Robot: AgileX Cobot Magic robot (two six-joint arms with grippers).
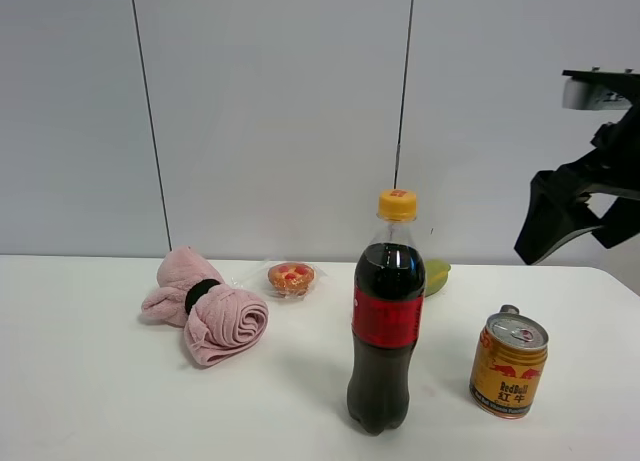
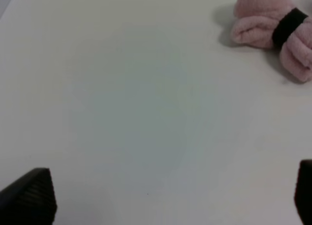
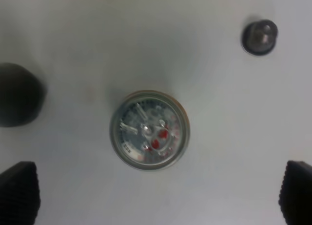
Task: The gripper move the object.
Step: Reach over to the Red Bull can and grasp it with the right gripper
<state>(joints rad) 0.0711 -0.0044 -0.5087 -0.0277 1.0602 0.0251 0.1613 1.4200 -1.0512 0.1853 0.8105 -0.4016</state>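
The gold Red Bull can point(image 1: 508, 363) stands upright on the white table point(image 1: 100, 401) at the front right, to the right of the cola bottle. My right gripper point(image 1: 566, 229), a big black claw, hangs high above and a little behind the can. In the right wrist view I look straight down on the can's silver pull-tab top point(image 3: 149, 130); the right gripper point(image 3: 158, 188) is open, with both fingertips point(image 3: 19, 191) wide apart and well above the can. My left gripper point(image 2: 165, 195) is open over bare table and holds nothing.
A tall cola bottle point(image 1: 387, 321) with an orange cap stands left of the can. A rolled pink towel point(image 1: 207, 316) lies at the left, also in the left wrist view point(image 2: 273, 30). A wrapped pastry point(image 1: 291, 277) and a green object point(image 1: 437, 276) lie behind.
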